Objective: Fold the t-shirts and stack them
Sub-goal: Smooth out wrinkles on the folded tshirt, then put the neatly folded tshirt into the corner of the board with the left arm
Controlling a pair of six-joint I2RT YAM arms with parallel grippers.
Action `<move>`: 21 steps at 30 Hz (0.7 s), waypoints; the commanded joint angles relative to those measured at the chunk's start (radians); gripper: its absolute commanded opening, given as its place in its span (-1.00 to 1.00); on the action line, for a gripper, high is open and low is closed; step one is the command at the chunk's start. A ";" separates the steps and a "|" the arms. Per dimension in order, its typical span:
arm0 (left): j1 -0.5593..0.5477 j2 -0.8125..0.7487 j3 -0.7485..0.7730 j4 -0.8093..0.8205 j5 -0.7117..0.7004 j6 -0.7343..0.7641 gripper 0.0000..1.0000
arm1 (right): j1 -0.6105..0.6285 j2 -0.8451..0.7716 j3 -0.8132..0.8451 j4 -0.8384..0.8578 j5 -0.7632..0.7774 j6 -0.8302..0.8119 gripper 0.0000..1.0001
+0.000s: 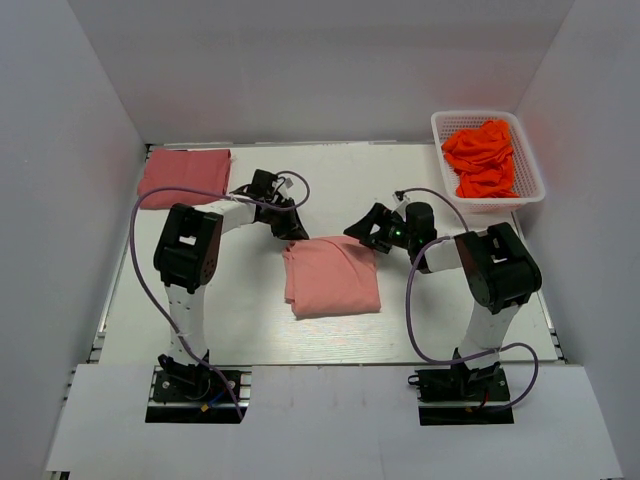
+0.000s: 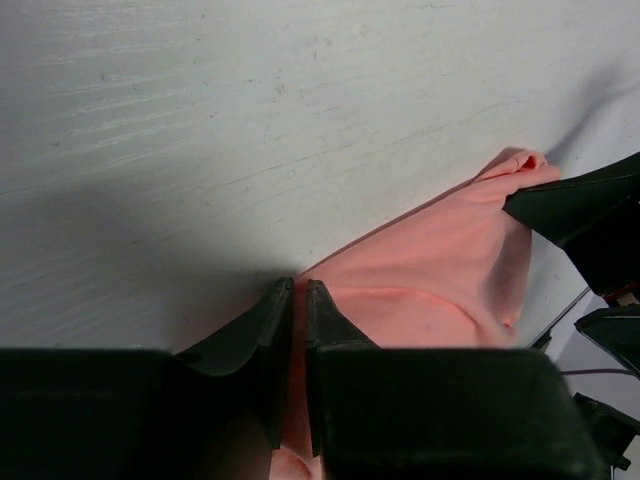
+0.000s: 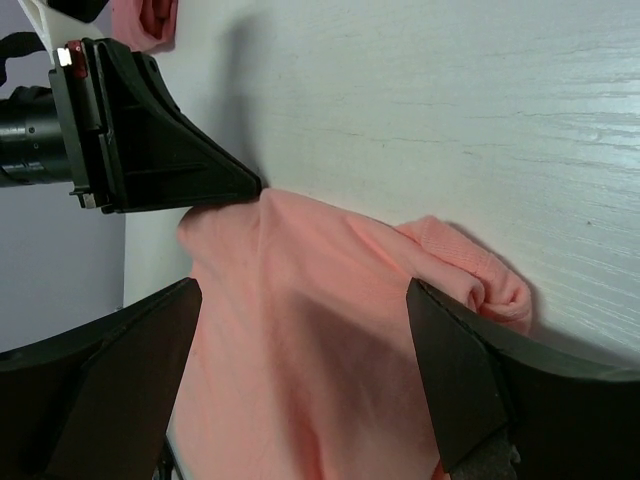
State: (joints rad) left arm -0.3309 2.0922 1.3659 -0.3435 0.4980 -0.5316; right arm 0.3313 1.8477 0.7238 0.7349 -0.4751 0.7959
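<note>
The left hand (image 2: 300, 292) is clenched almost fully and seems to pinch the edge of the pink t-shirt (image 2: 440, 280) at its upper-left corner. The right hand (image 3: 302, 292) is spread wide, straddling the bunched upper-right corner without gripping it. The shirt lies mid-frame on the bench (image 1: 250, 320), folded to a rough square. A red t-shirt (image 1: 185, 178) lies folded at the upper left, so that one looks done. The pink one likely needs tidying, then stacking there. The basket (image 1: 497, 204) at the upper right holds orange cloth (image 1: 485, 155), perhaps more work.
</note>
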 commanded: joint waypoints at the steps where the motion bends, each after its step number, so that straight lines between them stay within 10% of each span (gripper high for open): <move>1: 0.006 -0.029 -0.004 -0.084 -0.108 0.048 -0.53 | -0.029 0.030 -0.018 -0.066 0.064 -0.009 0.81; 9: 0.006 -0.115 0.239 -0.196 -0.197 0.070 1.00 | -0.018 -0.125 0.178 -0.259 -0.027 -0.168 0.81; 21: -0.048 -0.452 -0.276 -0.083 -0.156 0.001 1.00 | -0.014 -0.683 0.147 -0.800 0.185 -0.337 0.81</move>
State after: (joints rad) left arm -0.3569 1.6989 1.2221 -0.4683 0.2989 -0.5163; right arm 0.3145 1.2358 0.8932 0.1490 -0.3634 0.5201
